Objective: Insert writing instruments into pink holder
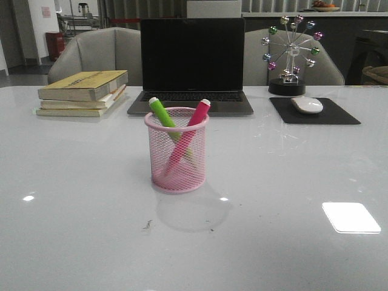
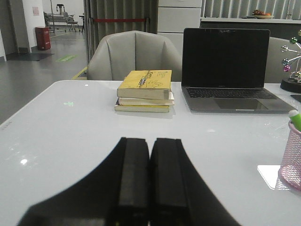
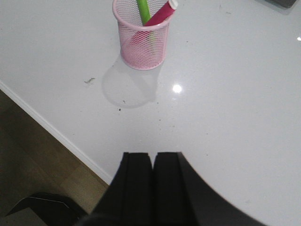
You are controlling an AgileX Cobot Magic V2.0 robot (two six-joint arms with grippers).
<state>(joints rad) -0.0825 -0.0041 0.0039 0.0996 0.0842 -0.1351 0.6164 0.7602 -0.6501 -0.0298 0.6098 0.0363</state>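
Front: green marker (image 1: 162, 113) & pink marker (image 1: 195, 119) both stand crossed inside pink holder (image 1: 176, 150), mid counter (image 1: 73, 200); task looks done.
L wrist: left gripper (image 2: 149, 176) closed, empty.
R wrist: right gripper (image 3: 152, 181) closed, empty, well apart from holder.

no text is legible; the yellow book (image 2: 145, 84) cover print is blurred.

You see a glossy, smooth white table (image 1: 73, 200) with faint specks. The holder (image 1: 177, 163) is pink wire mesh; the markers (image 1: 195, 121) look smooth plastic. Gripper fingers (image 3: 136, 188) appear matt black.
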